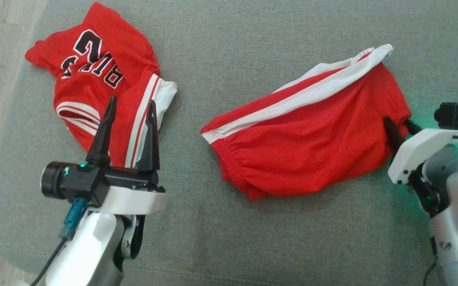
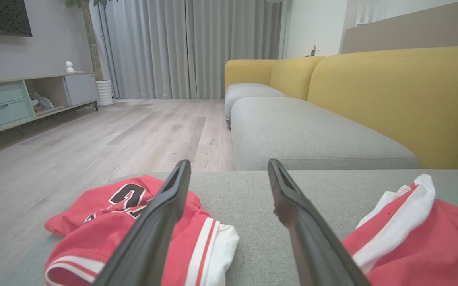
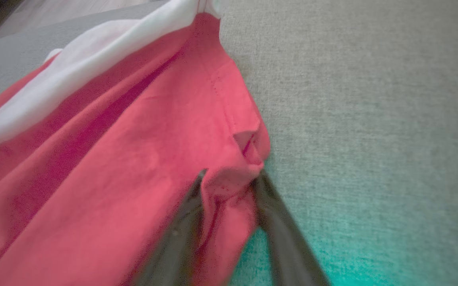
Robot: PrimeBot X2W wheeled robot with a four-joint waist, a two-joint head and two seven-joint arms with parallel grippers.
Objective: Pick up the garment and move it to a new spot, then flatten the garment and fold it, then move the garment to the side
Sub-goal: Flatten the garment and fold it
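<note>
Right tool [image 3: 231, 174] tight on edge of red shorts [image 1: 312, 139], left tool [image 1: 132, 100] wide over red jersey [image 1: 78, 91], grey cushion [image 1: 253, 47] beneath.

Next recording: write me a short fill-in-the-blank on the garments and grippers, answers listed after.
The numbered jersey lies on the grey cushion toward the robot's ____ side.
The left gripper hovers with its jaws ____ and nothing between them.
The right gripper has a fold of the red ____ between its jaws.
That garment's broad stripe is ____.
Missing words: left; open; shorts; white.
</note>
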